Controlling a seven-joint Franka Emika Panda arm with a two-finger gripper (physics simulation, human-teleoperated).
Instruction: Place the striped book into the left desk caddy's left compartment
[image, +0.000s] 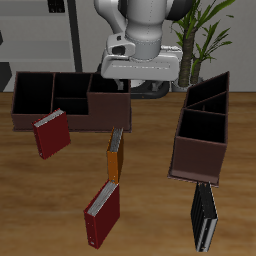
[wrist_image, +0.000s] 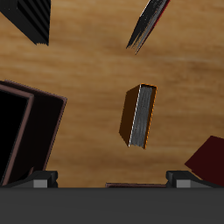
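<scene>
The striped book (image: 204, 218) stands on edge near the table's front edge, just in front of the left desk caddy (image: 200, 135); in the wrist view the striped book (wrist_image: 31, 21) shows only in part. That caddy stands end-on, and its left compartment (image: 211, 93) is the section farthest back. My gripper (image: 138, 78) hangs high over the table's back middle, far from the striped book. In the wrist view its fingertips (wrist_image: 39, 180) stand wide apart with nothing between them, so the gripper (wrist_image: 109, 180) is open. A wall of the left desk caddy (wrist_image: 35, 131) also shows there.
An orange book (image: 115, 155) stands on edge mid-table, below the gripper (wrist_image: 138, 115). Two dark-red books lie around it, one (image: 50, 134) leaning by the broadside caddy (image: 65, 100) and one (image: 103, 213) nearer the front. A plant stands behind.
</scene>
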